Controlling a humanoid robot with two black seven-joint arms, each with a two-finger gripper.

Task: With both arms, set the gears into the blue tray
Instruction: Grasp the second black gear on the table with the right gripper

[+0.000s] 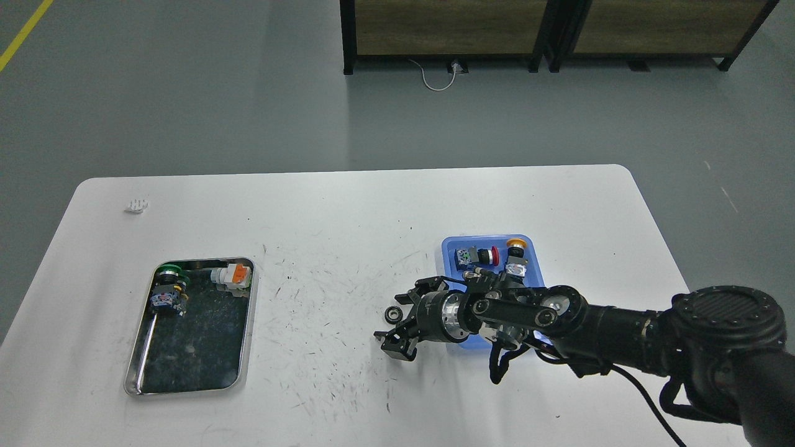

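One gear [392,315], a small black toothed wheel, lies flat on the white table just left of the blue tray [478,238]. My right gripper [402,318] is open, its two fingers spread above and below the gear's right side, and it does not hold the gear. The right arm reaches in from the lower right and covers the near half of the blue tray. At the tray's far end lie two push-button switches, one with a red cap [479,255] and one with an orange cap [515,247]. No other gear shows. My left arm is out of view.
A shiny steel tray [245,347] with a dark bottom sits at the left and holds a green-capped switch [168,273] and an orange-and-white switch [233,274]. A small white object [136,204] lies near the far left corner. The table [348,217] is scuffed in the middle.
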